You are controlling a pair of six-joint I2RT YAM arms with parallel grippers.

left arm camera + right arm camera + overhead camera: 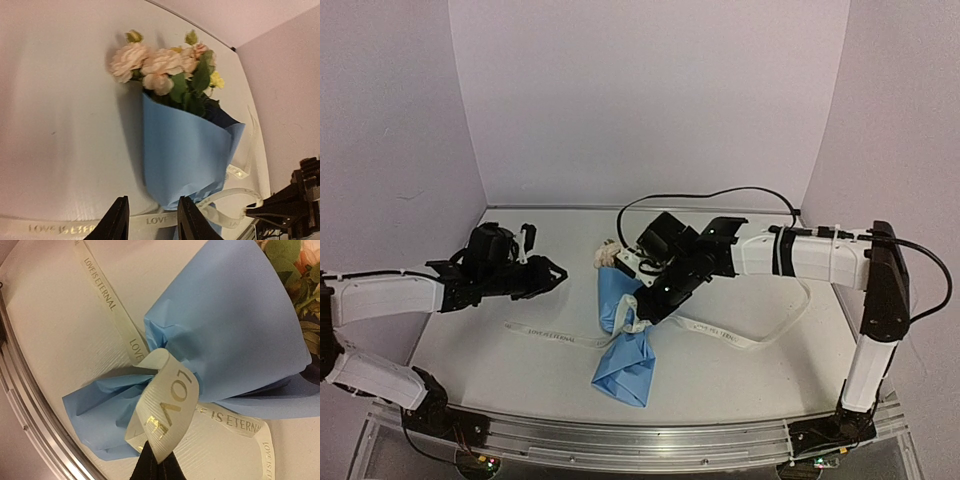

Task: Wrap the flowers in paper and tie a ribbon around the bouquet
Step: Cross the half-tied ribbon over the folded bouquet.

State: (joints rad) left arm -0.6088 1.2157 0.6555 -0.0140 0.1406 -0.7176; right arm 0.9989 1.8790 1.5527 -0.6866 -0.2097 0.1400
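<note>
Two right fingers [157,466] are pressed tightly together on an upright loop of the ribbon [165,405], with the printed word "LOVE" curving across the loop just above their tips. The loop stands at the pinched waist of the light-blue paper [235,315]. There the sheet narrows between a wide cone and a crumpled tail. From the waist the ribbon runs flat over the table [470,355] in two lengths, one trailing left and the other sweeping right in a long curve.

The bouquet [623,345] lies on its side near the middle of the table. Its tail points toward the near edge, and the flowers [160,70] point toward the back wall. The pink and cream blooms and green leaves spill out of the cone's mouth.

The left fingers [556,272] stand apart with nothing between them. They hang above the table to the left of the bouquet, clear of it and aimed toward it. In the left wrist view, a flat stretch of lettered ribbon crosses the table below their tips.
</note>
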